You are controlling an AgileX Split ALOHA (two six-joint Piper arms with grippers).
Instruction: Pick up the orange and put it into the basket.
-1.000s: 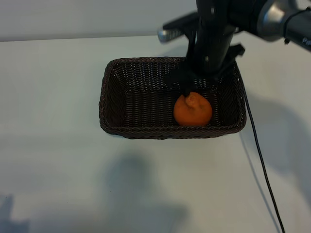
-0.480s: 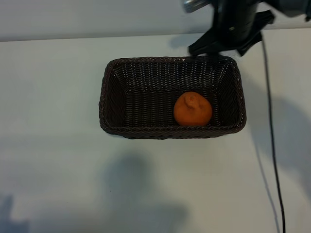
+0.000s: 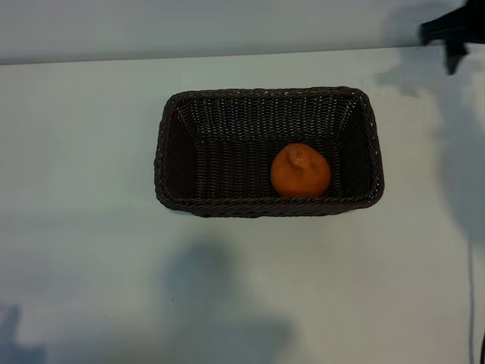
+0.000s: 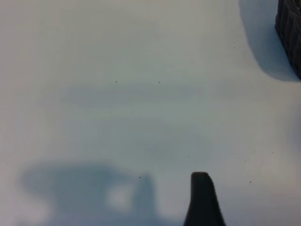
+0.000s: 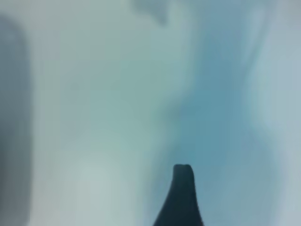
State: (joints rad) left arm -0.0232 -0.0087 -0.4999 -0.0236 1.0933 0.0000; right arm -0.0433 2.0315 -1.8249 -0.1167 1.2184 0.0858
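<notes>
The orange lies inside the dark woven basket, right of its middle and near the front wall, knob up, with nothing touching it. My right gripper shows only partly at the far right corner of the exterior view, well clear of the basket. In its wrist view one dark fingertip hangs over bare table, holding nothing. My left gripper is outside the exterior view. Its wrist view shows one fingertip over bare table and a corner of the basket farther off.
The basket stands in the middle of a white table. A thin dark cable runs down the right edge. Soft shadows lie on the table in front of the basket.
My right gripper has lifted off the orange and out of the basket, then drawn away to the far right corner. The orange stayed where it was let go.
</notes>
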